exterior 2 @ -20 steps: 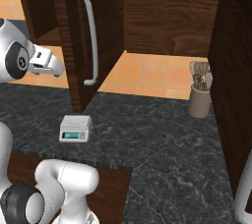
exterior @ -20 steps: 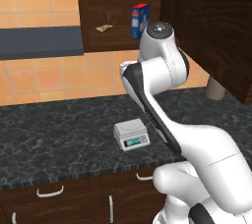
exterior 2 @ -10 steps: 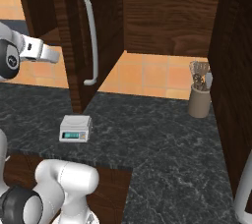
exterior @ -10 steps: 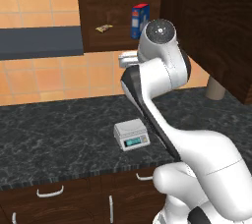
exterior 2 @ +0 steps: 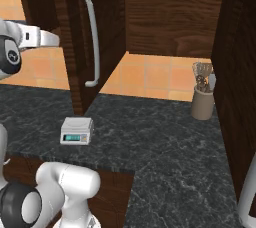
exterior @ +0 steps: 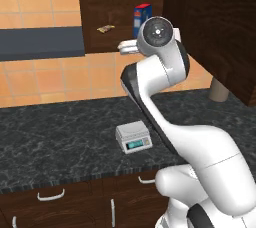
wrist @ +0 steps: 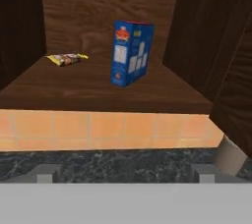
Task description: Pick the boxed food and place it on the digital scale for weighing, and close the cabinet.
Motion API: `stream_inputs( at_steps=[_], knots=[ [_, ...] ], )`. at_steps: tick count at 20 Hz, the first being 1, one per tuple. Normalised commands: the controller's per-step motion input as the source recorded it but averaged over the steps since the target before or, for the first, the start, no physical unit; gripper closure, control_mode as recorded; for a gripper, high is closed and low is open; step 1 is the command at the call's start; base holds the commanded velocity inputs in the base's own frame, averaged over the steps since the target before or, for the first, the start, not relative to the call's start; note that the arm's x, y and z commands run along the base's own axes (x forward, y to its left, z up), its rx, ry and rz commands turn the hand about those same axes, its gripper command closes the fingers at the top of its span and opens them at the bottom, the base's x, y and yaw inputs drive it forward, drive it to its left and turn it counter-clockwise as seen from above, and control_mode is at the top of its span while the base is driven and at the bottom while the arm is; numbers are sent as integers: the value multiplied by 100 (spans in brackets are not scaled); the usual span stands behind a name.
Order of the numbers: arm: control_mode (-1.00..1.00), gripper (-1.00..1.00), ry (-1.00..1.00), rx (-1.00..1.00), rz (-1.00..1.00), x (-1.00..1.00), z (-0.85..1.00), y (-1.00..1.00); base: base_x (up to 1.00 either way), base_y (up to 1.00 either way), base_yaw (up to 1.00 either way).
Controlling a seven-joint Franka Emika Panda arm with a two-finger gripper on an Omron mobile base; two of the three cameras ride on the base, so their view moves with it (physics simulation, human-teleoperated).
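Note:
The boxed food (wrist: 132,53), a blue carton with a red top, stands upright on the shelf of the open cabinet (wrist: 98,93); it also shows high up in the left base view (exterior: 142,14). My gripper (wrist: 124,175) is open, level with the shelf's front edge and well short of the carton, its fingertips (wrist: 44,173) set wide apart with nothing between them. On the dark counter below sits the digital scale (exterior: 133,138) (exterior 2: 76,130), bare on top. The cabinet door (exterior 2: 107,27) stands open, its silver bar handle (exterior 2: 92,42) facing outward.
A flat yellowish snack packet (wrist: 66,59) (exterior: 105,28) lies on the shelf left of the carton. A tan utensil holder (exterior 2: 202,99) (exterior: 218,90) stands at the back right of the counter. Drawers with curved handles (exterior: 50,195) run beneath the counter edge.
My hand has risen from beside the cabinet's underside up to shelf height, still open. The carton, scale and door have not moved.

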Motion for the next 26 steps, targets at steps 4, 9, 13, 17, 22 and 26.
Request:
stream_inputs(
  at_steps=[4,9,13,17,22,26],
  knots=[
    [-100,-100,0,0,0,54,36,0,0,0,0],
    [-100,-100,1,0,-4,42,33,0,0,0,0],
    [-100,-100,1,0,-5,38,10,-2,0,0,0],
    [-100,-100,1,0,-6,34,6,-4,0,0,0],
    [-100,-100,2,0,-6,39,1,-2,0,0,0],
    [-100,-100,0,0,-4,33,0,-8,0,0,0]
  ],
)
